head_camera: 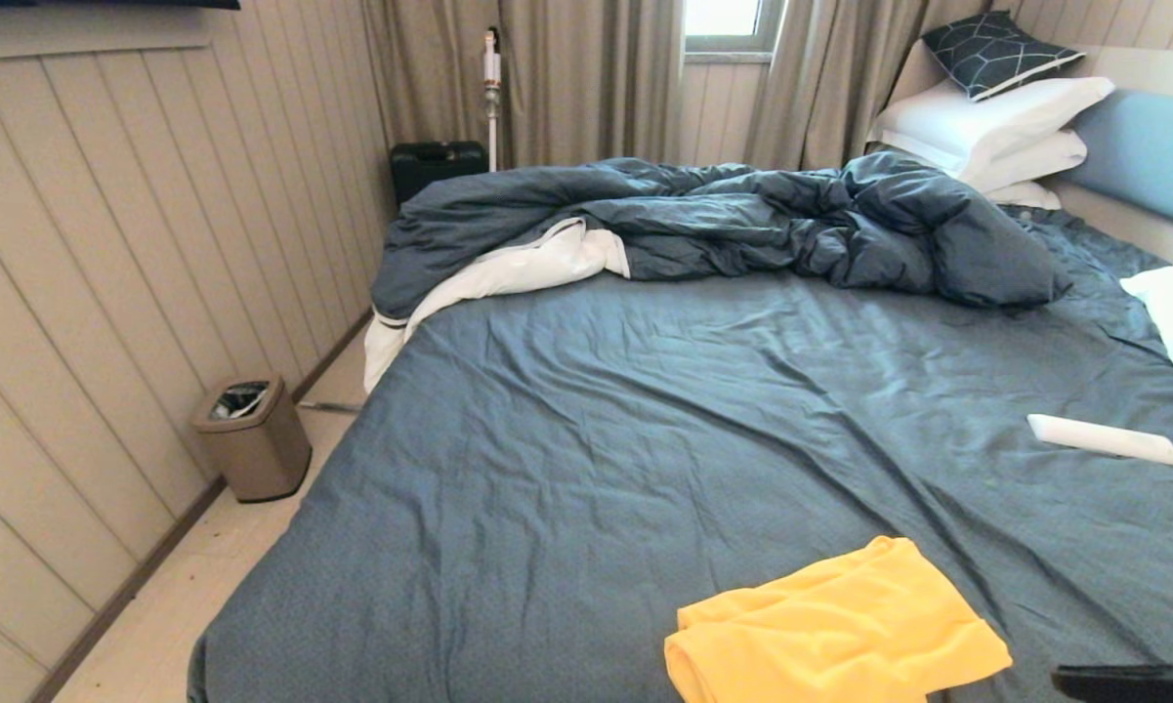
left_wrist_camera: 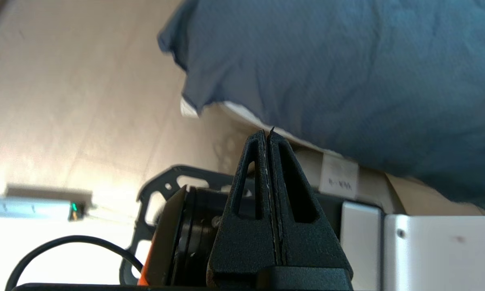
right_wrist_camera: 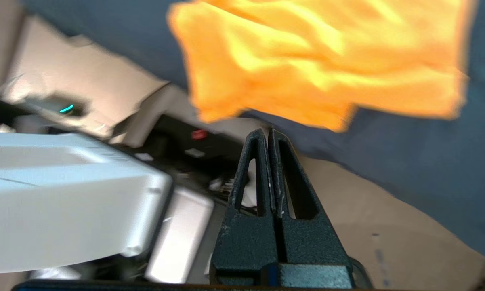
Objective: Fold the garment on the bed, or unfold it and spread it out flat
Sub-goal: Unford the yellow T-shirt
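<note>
The yellow garment lies folded into a compact stack near the front edge of the bed, right of centre; its lettering and graphic are hidden. In the right wrist view the garment shows beyond my right gripper, which is shut with nothing in it and hangs above the bed edge, apart from the cloth. Only a dark piece of the right arm shows at the head view's lower right. My left gripper is shut and empty, raised in front of the robot's base, higher than the bed's sheet corner.
A rumpled dark-blue duvet lies across the far half of the bed. White pillows stack at the headboard. A white flat object rests on the sheet at the right. A bin stands on the floor at the left.
</note>
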